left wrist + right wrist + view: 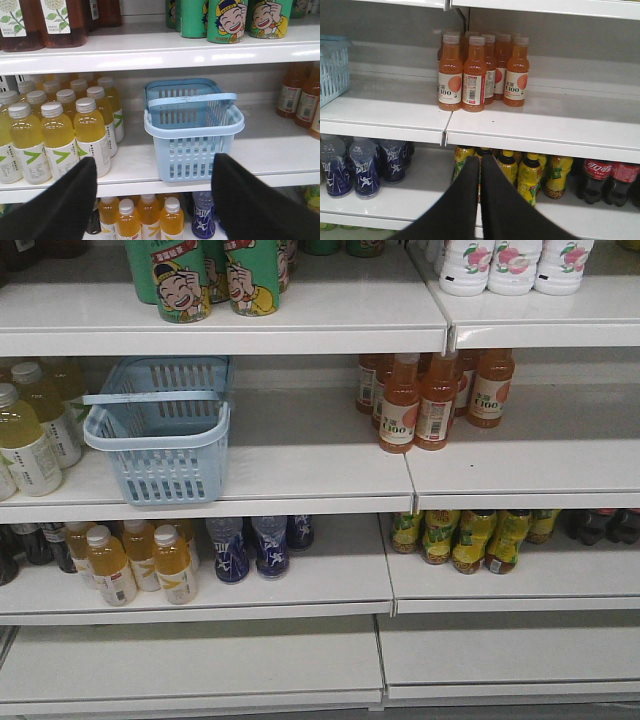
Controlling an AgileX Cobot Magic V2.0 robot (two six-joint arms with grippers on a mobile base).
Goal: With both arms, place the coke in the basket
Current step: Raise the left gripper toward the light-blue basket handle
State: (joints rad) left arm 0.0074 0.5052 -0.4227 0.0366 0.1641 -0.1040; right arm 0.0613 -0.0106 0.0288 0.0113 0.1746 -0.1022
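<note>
The light blue basket [160,435] stands on the middle shelf at the left, and nothing shows inside it. It also shows in the left wrist view [192,130] and at the left edge of the right wrist view [330,67]. The coke bottles with red labels are on the lower shelf at the right. My left gripper [155,162] is open and empty, low in front of the basket with its black fingers [65,205] spread wide. My right gripper [480,160] is shut and empty, pointing at the lower shelf below the orange bottles. Neither arm shows in the front view.
Yellow drink bottles [60,130] stand left of the basket. Orange juice bottles [475,70] stand on the middle shelf at the right. Below are blue bottles [360,167], yellow-green bottles [530,175] and dark cola bottles with red labels [600,177]. Green cartoon cans [210,275] stand above.
</note>
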